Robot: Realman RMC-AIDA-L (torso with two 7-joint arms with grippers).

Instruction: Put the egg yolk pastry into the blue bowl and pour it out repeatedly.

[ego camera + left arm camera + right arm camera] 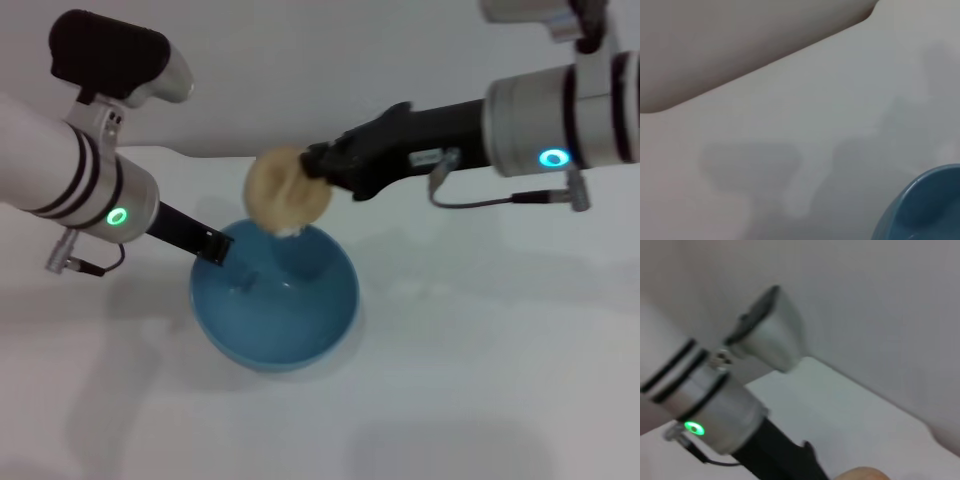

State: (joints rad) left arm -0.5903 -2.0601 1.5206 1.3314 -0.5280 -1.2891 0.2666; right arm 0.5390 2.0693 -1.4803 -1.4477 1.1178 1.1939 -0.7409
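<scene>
A plain white desk (480,340) fills most of the head view, meeting a pale, bare wall along the upper part of the frame; soft grey shadows of the arms fall across the surface at lower left and lower centre. The blue bowl (275,305) sits upright on the desk just left of centre, glossy and deep, and its rim also shows at the lower right corner of the left wrist view (920,210). The left hand (212,246) reaches in from the left edge of the frame, its dark tip closed on the bowl's rim at the bowl's upper-left side. The right hand (318,172) enters from the upper right and is clamped on the egg yolk pastry (285,190), holding the lumpy tan ball in the air just above the far rim of the bowl, near the centre of the frame. In the right wrist view the left arm's silver wrist with its green light crosses the lower left, with desk and wall behind, and a sliver of the pastry (860,474) shows at the bottom edge.
</scene>
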